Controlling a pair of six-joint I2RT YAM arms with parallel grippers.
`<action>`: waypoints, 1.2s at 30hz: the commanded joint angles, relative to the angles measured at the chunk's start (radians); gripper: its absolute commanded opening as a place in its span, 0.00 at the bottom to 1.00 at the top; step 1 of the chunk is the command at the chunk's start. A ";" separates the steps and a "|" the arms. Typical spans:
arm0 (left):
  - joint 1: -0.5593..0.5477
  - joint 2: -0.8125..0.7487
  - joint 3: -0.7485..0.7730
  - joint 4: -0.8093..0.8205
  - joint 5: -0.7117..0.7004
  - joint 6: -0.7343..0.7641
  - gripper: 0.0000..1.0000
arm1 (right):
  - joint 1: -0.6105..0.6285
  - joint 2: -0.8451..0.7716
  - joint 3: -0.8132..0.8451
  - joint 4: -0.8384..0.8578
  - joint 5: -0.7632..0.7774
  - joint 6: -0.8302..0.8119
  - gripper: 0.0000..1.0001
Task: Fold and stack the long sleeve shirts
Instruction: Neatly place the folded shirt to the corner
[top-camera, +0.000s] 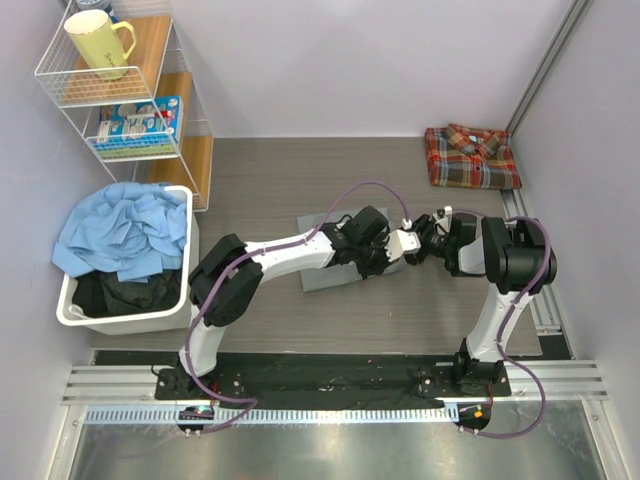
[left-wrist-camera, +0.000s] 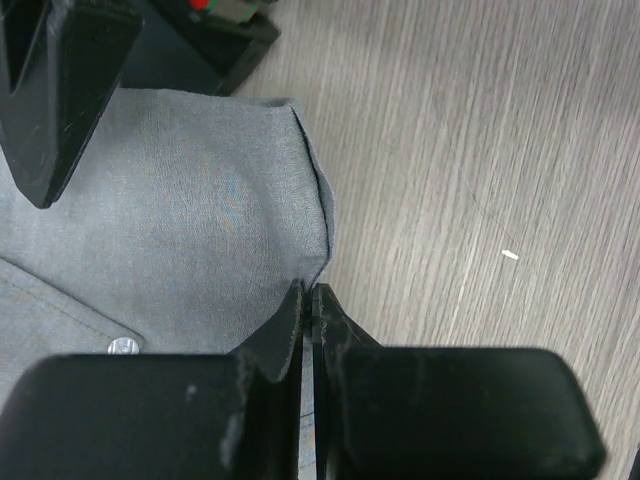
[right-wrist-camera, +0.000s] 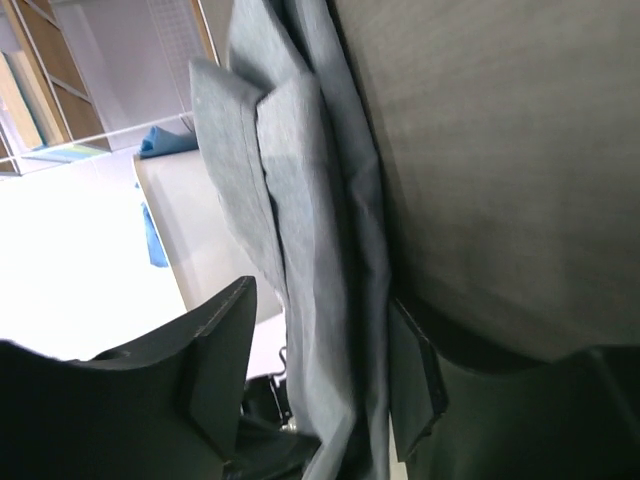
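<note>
You have two shirts: one grey shirt (top-camera: 322, 276) in the middle of the frame and one plaid shirt (top-camera: 472, 157) at the upper right. You have two arms, the left arm (top-camera: 285, 250) and the right arm (top-camera: 495, 312). At the left stands one bin (top-camera: 70, 312), with one blue cloth (top-camera: 125, 230) and one dark cloth (top-camera: 125, 293) in it. At the upper left stands one rack (top-camera: 192, 160), holding one mug (top-camera: 98, 42) and one box (top-camera: 140, 122). Up close, you see one button (left-wrist-camera: 123, 346).
</note>
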 joint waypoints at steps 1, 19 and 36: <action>0.016 -0.048 0.049 0.010 0.047 -0.030 0.00 | 0.021 0.132 0.008 0.030 0.159 0.108 0.55; 0.050 -0.072 0.064 -0.042 0.072 -0.062 0.21 | 0.064 0.163 0.221 0.011 0.242 0.058 0.01; 0.288 -0.289 -0.091 -0.316 0.089 -0.103 1.00 | 0.052 0.186 1.186 -1.063 0.578 -0.829 0.01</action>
